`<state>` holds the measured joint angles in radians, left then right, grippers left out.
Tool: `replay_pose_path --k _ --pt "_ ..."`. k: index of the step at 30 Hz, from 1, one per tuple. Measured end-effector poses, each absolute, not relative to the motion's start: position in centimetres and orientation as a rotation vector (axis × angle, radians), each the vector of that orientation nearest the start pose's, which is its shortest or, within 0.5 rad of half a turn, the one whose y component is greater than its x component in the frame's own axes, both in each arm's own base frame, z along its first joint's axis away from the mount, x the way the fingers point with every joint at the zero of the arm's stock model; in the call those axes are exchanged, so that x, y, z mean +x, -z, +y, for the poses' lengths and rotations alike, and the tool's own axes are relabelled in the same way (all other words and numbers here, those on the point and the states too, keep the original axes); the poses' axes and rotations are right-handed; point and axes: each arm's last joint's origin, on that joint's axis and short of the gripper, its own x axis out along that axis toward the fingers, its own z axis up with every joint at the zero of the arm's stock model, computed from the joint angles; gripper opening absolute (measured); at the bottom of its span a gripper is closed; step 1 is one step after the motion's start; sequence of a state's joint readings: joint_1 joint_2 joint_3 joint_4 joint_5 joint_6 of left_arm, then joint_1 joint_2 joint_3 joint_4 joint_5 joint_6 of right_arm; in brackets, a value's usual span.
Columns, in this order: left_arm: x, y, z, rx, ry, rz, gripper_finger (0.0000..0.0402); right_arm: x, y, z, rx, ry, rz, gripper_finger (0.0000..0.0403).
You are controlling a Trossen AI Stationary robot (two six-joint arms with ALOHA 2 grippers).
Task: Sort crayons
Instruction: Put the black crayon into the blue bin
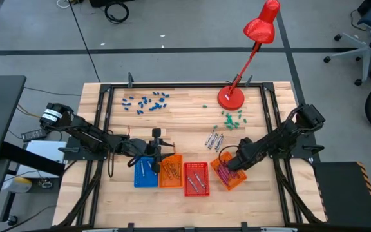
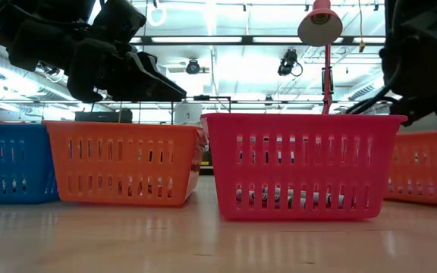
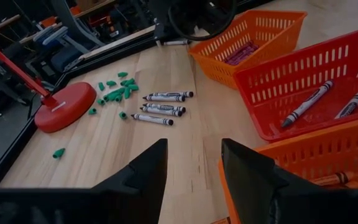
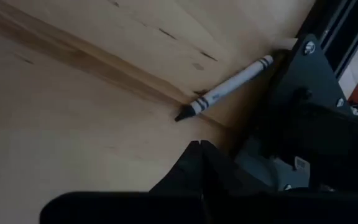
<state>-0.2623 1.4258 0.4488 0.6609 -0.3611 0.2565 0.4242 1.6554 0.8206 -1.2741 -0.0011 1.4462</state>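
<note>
On the tabletop (image 4: pixel 73 137), a grey crayon (image 4: pixel 225 92) is seen just ahead of the R tool (image 4: pixel 199 149), tips pressed together, empty; L tool (image 3: pixel 194 177) is held open above orange tray (image 3: pixel 303 155).

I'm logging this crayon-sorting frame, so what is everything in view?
Table: one, pale wood.
Trays: four, side by side between the arms; blue tray, left orange tray, red tray, right orange tray.
Grey crayons: about four loose beside the green bits; at least two in the red tray.
Magenta crayons: several, in the right orange tray.
Orange crayons: several, in the left orange tray.
Blue bits: many, scattered left of the lamp.
Green bits: several, by the lamp's base.
Lamp: one, red, on the table.
Left end effector: open, over the blue and left orange trays.
Right end effector: shut, over the right orange tray.
</note>
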Motion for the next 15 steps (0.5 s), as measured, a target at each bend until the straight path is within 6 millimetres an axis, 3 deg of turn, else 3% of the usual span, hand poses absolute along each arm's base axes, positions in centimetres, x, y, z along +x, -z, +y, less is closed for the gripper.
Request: replay_pose_path --k 10,15 --pt "25.3 -16.6 -5.7 0.351 -0.059 0.313 0.0164 19.5 -14.9 7.6 0.578 1.249 1.647 0.0005" --pt "25.2 -16.5 -5.7 0.353 -0.059 0.316 0.0164 19.3 -15.5 7.6 0.588 1.309 1.689 0.0004"
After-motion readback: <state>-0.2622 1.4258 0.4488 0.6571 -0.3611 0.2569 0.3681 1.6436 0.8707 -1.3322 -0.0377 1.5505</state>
